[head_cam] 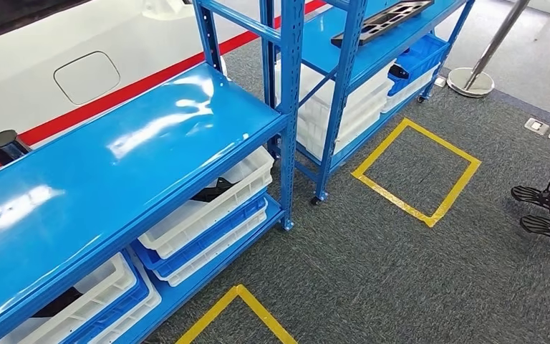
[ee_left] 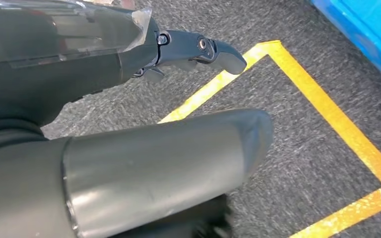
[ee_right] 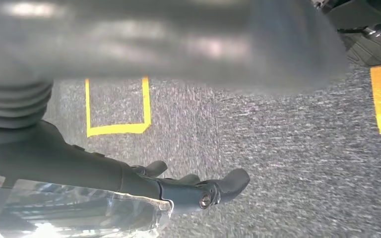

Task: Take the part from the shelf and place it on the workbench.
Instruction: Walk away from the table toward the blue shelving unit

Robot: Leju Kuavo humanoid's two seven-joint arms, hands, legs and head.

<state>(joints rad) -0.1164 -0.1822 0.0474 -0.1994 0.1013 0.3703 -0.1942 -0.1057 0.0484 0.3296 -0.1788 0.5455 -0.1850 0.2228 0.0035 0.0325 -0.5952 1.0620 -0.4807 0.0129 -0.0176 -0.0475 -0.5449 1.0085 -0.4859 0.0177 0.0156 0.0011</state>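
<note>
On the left of the head view stands a blue shelf unit (head_cam: 114,154) with a bare, glossy top, and white bins (head_cam: 211,204) and blue bins (head_cam: 208,240) stacked on its lower level near the right-hand corner post. Something dark lies in the upper white bin; whether it is a part, I cannot tell. To the right, a second blue rack (head_cam: 362,50) carries a flat black part (head_cam: 383,21) on its top shelf, lying along the front edge; this looks like the thing to fetch. Further right, a yellow tape square (head_cam: 417,170) marks the grey carpet (head_cam: 372,272).

The left hand (ee_left: 129,124) hangs over the carpet beside a yellow tape corner, fingers (ee_left: 203,49) spread and holding nothing. The right hand (ee_right: 168,186) likewise hangs open and empty above the carpet.

The part is well away from both hands, so the robot probably has to walk first. The risks from here are likely stopping off the tape mark, leaving the reach too long, or an arm clipping the rack's post. The part is long and flat, so a one-sided hold could tip it.
</note>
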